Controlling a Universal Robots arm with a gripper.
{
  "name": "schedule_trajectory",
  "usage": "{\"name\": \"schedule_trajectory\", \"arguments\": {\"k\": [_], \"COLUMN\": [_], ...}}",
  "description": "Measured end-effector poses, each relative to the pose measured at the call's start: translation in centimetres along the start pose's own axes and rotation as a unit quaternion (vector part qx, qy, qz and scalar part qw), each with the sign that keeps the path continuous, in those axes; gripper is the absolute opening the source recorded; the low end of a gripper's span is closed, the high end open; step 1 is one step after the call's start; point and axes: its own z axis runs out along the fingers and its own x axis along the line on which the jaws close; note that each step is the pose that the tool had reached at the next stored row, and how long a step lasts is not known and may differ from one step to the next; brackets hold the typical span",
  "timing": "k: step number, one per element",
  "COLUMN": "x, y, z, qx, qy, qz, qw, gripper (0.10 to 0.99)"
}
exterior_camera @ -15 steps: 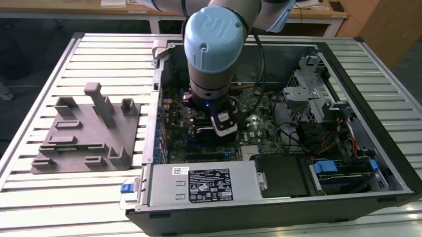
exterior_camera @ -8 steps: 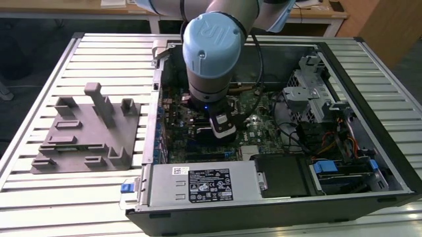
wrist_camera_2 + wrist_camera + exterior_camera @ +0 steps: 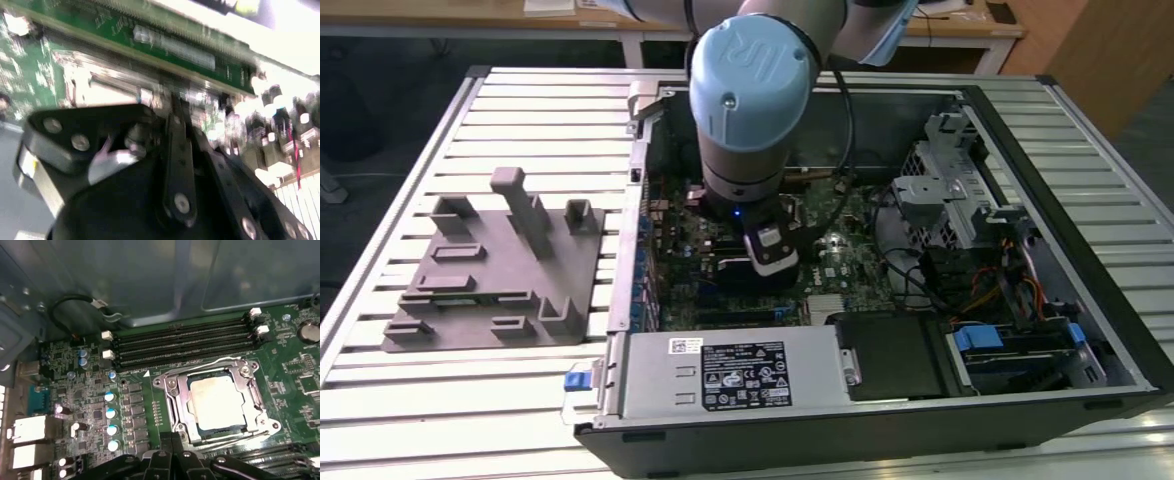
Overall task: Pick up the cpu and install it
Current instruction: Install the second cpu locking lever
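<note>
The cpu (image 3: 217, 401) is sitting flat in the motherboard socket in the first wrist view, its pale metal top showing inside the silvery retention frame (image 3: 172, 402) that is framing it on all sides. Just beside the frame, four black memory slots (image 3: 182, 342) are running in a row, with white latches at their ends. Round capacitors (image 3: 111, 414) are standing near the socket's other side. The gripper (image 3: 172, 455) is hanging close over the socket's edge, its black fingers (image 3: 177, 442) pressed together and gripping nothing. In the exterior view the arm (image 3: 747, 110) is reaching down into the open computer case (image 3: 1014, 180), whose walls, drive cage (image 3: 954, 195) and power supply (image 3: 734, 375) are hemming in the board. The grey plastic fixture (image 3: 494, 265) is lying on the slatted table (image 3: 400, 395), well apart.
</note>
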Motion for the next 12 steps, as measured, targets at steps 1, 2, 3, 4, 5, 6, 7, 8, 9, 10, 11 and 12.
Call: {"name": "schedule_trajectory", "arguments": {"k": [1,2,3,4,5,6,7,8,9,10,11,12], "x": [0.00,0.02,0.03,0.03,0.04,0.05,0.06,0.07,0.08,0.09,0.09,0.09], "y": [0.09,0.20,0.31,0.42,0.54,0.66,0.76,0.85,0.92,0.97,0.99,0.99], "z": [-0.22,-0.49,-0.78,-1.07,-1.36,-1.66,-1.92,-2.15,-2.32,-2.41,-2.47,-2.49], "qx": [-0.0001,0.0000,0.0002,0.0003,0.0005,0.0008,0.0012,0.0017,0.0026,0.0047,0.0081,0.0125], "qy": [-0.0001,-0.0001,-0.0001,-0.0002,-0.0003,-0.0004,-0.0005,-0.0007,-0.0009,-0.0014,-0.0020,-0.0028], "qz": [0.000,0.000,0.000,0.000,0.000,0.000,0.000,0.000,0.000,0.000,0.000,0.000], "qw": [1.0000,1.0000,1.0000,1.0000,1.0000,1.0000,1.0000,1.0000,1.0000,1.0000,1.0000,0.9999], "gripper": [0.106,0.106,0.106,0.106,0.106,0.106,0.106,0.106,0.106,0.106,0.106,0.106]}}
